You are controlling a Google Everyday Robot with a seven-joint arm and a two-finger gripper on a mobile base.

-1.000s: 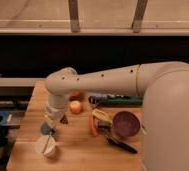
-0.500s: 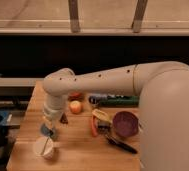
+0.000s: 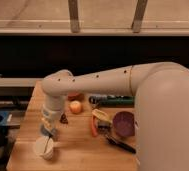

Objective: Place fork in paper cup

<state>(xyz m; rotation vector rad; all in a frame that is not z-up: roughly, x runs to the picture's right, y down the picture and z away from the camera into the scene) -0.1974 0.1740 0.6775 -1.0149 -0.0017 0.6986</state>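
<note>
Fork (image 3: 49, 144) shows to us as a thin sliver sticking up inside the paper cup (image 3: 44, 148), at seven o'clock on the wooden worktop (image 3: 78, 145). Our claw (image 3: 50, 131) hangs just above the cup's rim; we cannot tell whether it grips. A purple bowl (image 3: 123, 123) sits at three o'clock

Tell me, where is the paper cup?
The paper cup sits near the front left corner of the wooden table, almost straight below the gripper, with a small orange ball farther back.
</note>
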